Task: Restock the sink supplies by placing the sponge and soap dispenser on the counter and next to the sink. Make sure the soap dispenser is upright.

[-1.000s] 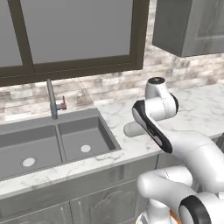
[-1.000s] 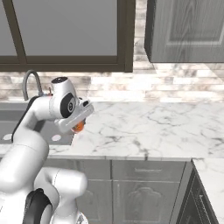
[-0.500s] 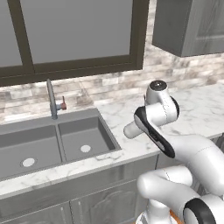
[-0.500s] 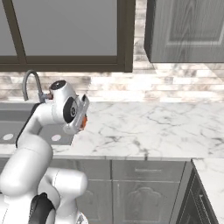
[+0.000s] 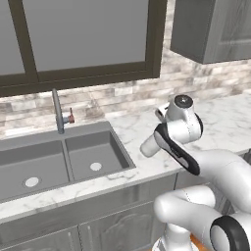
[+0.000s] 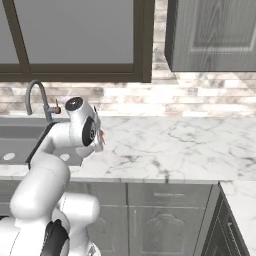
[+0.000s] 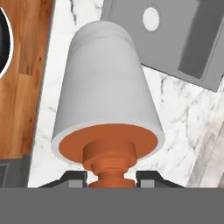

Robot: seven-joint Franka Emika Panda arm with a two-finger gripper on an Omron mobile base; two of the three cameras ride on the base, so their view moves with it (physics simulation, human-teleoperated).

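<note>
My gripper is shut on the soap dispenser, a pale grey bottle with an orange pump top held between the dark fingertips. The bottle hangs over the white marble counter, just right of the grey sink. From the right base camera the orange top peeks out beside the wrist, above the counter. The double-basin sink and its curved faucet lie left of the arm. The sponge is out of view.
Below the counter's front edge lies a wooden floor. A grey wall cabinet hangs above the right stretch of counter, and a dark-framed window is behind the sink. Grey cabinet fronts run under the slab.
The wrist has turned, and the hand with the dispenser has swung slightly to the right beside the sink. The sink and counter have not moved.
</note>
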